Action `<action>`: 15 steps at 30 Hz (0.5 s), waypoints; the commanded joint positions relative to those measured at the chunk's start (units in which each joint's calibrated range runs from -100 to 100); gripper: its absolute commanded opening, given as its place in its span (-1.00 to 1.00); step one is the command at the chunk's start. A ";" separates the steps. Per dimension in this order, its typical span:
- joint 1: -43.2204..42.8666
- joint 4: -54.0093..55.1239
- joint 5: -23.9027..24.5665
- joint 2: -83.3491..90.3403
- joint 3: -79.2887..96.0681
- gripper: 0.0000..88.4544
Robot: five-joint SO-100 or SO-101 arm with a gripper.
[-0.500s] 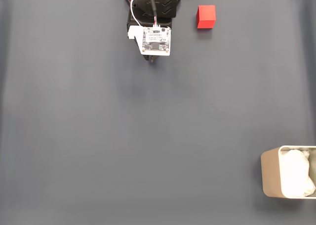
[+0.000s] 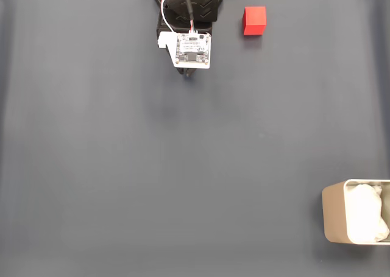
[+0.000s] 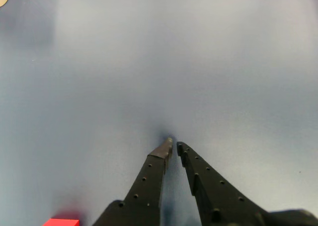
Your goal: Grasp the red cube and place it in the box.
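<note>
Red cube [image 2: 255, 20] right of the end effector [image 3: 174, 146] in fixed view, apart, jaws nearly closed, empty

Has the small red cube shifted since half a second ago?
No. In the fixed view the small red cube sits at the same spot beside the arm's black base on the grey mat.

There is one red cube [image 2: 255, 20] near the mat's [image 2: 183, 167] top edge, one box [image 2: 356, 212] at its bottom right corner, and one gripper [image 3: 174, 145] with two fingers.
</note>
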State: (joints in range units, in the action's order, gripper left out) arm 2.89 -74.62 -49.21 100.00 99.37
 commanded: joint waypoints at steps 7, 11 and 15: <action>0.37 -1.28 0.15 -0.09 0.45 -0.98; 0.30 -1.28 0.15 -0.09 0.45 -0.98; 0.30 -1.28 0.15 -0.09 0.45 -0.99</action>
State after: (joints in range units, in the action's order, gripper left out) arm 2.89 -74.62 -49.21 100.00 99.37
